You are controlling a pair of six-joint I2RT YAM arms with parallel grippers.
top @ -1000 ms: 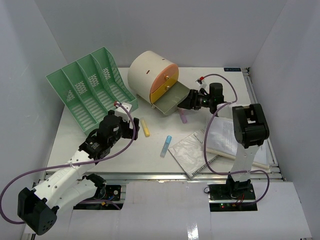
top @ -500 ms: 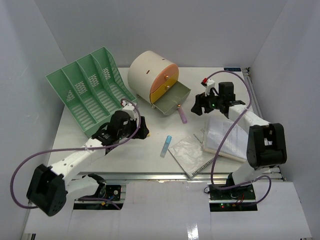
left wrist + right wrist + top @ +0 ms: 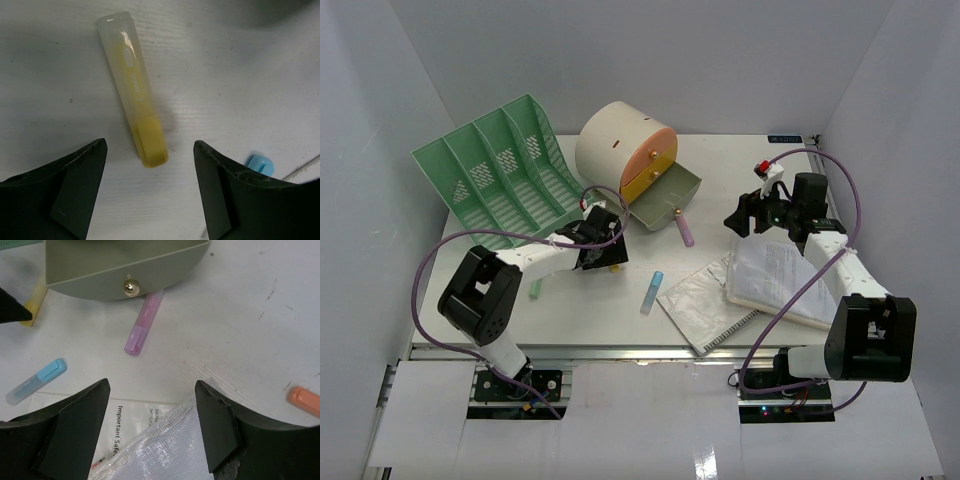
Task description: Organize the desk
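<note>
White desk (image 3: 570, 305): flat rectangle with a metal rail along its front edge, lying beneath both arms and filling the background of both wrist views.

Low over the desk just left of centre, left gripper (image 3: 150, 144): pointed down at the surface, jaws spread apart, released, grasping nothing. On the desk below that gap, yellow highlighter (image 3: 132, 95): flat, one end between the two fingertips yet touching neither, the clear-capped end pointing away. At the lower right of the same wrist view, tip of the blue highlighter (image 3: 652, 290), apart from the yellow one and nearer the front edge.

Above the right half of the desk, toward the rear edge, right gripper (image 3: 732, 222): clear of the surface, jaws likewise parted, with only bare desk and paper seen between them. Ahead of it, olive drawer (image 3: 125, 260) pulled out of the cream drum unit (image 3: 610, 145), brass knob (image 3: 131, 287) on its front. Just beside the knob, purple highlighter (image 3: 142, 325), flat on the desk, one end at the drawer front. At the right margin of the right wrist view, orange item (image 3: 305, 401), mostly cut off.

At the rear left corner, green file rack (image 3: 500, 175). Near the front edge, right of centre, spiral notebook (image 3: 700, 305); toward the right edge, printed sheets (image 3: 775, 270) touching it.
</note>
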